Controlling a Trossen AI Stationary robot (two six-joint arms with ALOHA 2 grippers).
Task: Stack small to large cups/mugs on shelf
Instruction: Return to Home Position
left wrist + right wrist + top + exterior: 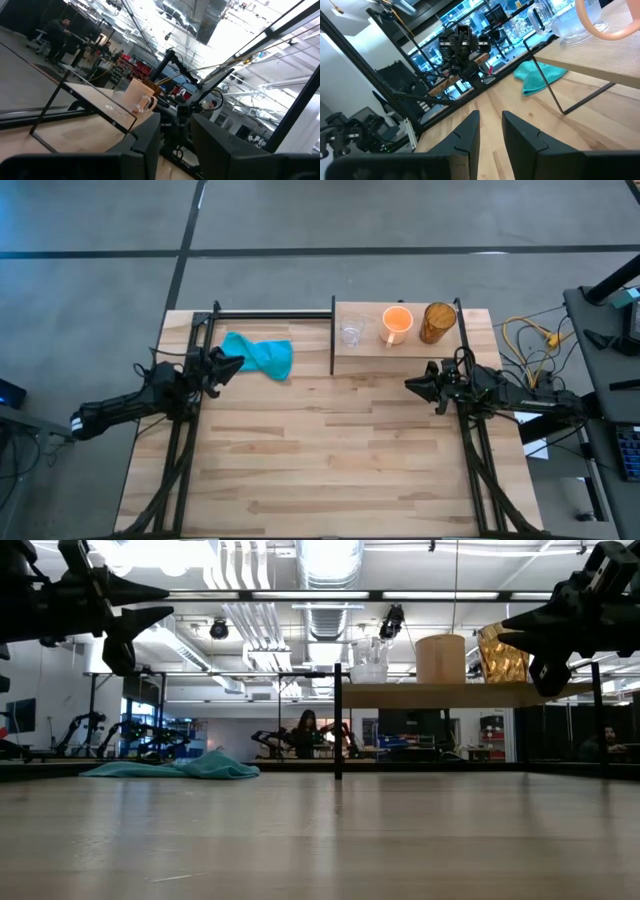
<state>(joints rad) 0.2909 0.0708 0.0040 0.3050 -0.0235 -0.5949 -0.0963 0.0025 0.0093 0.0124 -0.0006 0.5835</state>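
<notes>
Soft, even light falls from overhead on the table (330, 450) in the high view, leaving only faint shadows beneath the arms. In the low view the ceiling lights (330, 555) glare white, turning the left gripper (168, 600) and right gripper (502, 625) into dark silhouettes. The left wrist view is washed pale by a bright ceiling (240, 20), while the right wrist view is evenly lit.

In the right wrist view the orange mug (607, 34) was cut off by the edge, only its handle shown. In the left wrist view the brown cup (153, 88) was mostly hidden behind it.
</notes>
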